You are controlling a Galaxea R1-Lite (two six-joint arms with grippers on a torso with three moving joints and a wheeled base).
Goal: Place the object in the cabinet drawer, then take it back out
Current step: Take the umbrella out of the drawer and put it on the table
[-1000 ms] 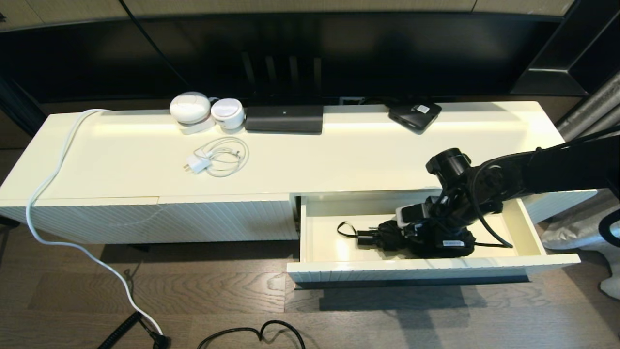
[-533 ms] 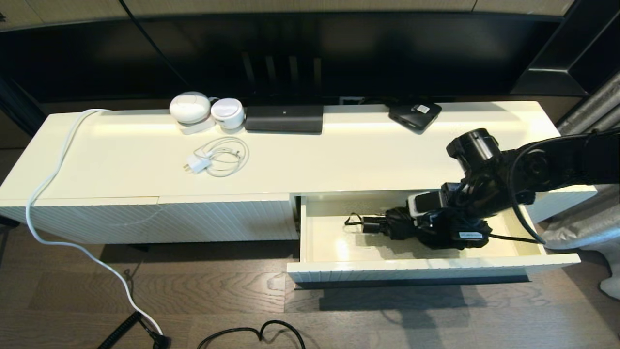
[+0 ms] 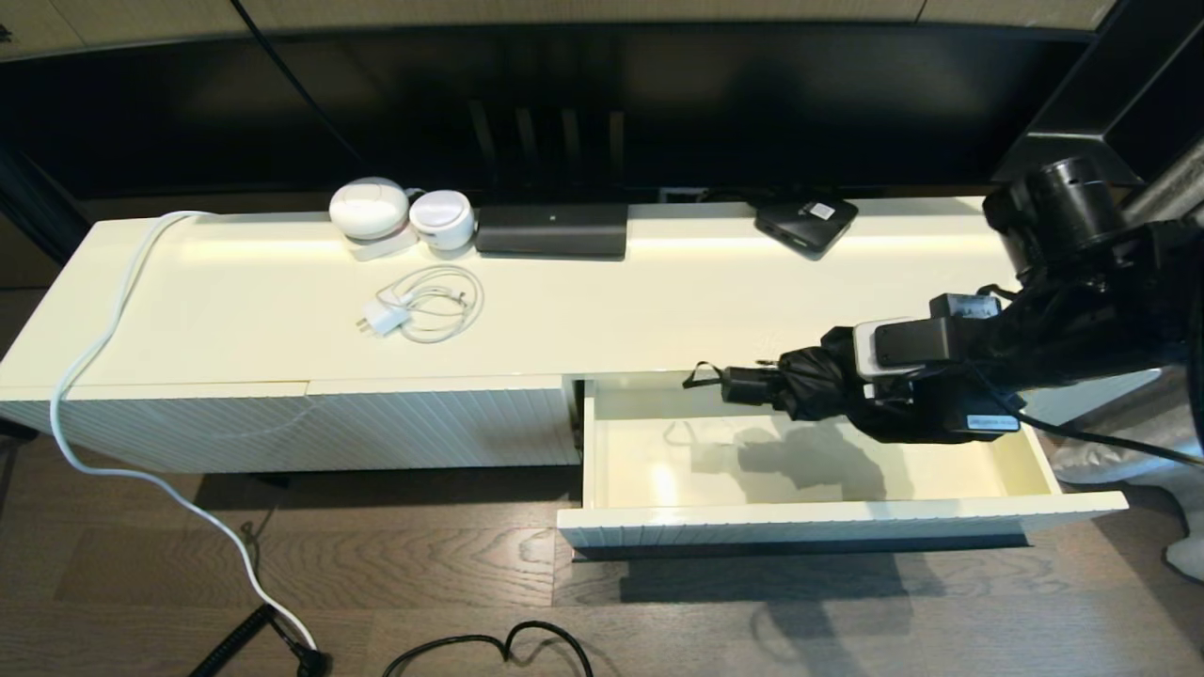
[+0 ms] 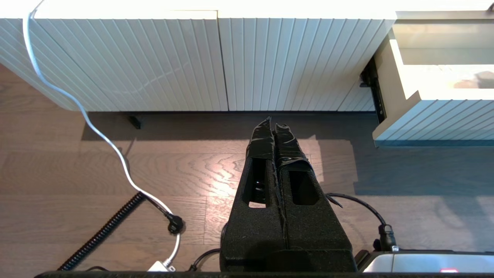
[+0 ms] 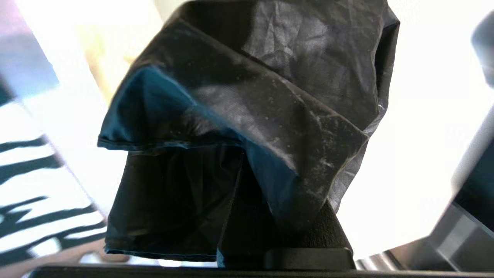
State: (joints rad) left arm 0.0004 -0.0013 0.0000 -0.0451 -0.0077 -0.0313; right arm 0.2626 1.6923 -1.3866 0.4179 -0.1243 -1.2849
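Note:
The black folding umbrella [image 3: 800, 384] hangs in the air above the open cream drawer [image 3: 828, 522], its handle and wrist loop pointing left at the cabinet's front edge. My right gripper [image 3: 870, 400] is shut on its loose fabric; in the right wrist view the glossy black fabric [image 5: 247, 108] covers the fingers. The umbrella's shadow lies on the bare drawer floor [image 3: 677, 470]. My left gripper [image 4: 274, 125] is shut with nothing in it, high over the wooden floor in front of the cabinet.
On the cabinet top [image 3: 611, 310] lie a white charger with coiled cable [image 3: 423, 306], two white round devices [image 3: 400, 216], a long black box [image 3: 552, 230] and a small flat black box with a white label [image 3: 806, 223]. Cables trail over the floor [image 3: 489, 649].
My right gripper has lifted the umbrella up out of the drawer; the drawer floor is now bare. The left arm has not moved.

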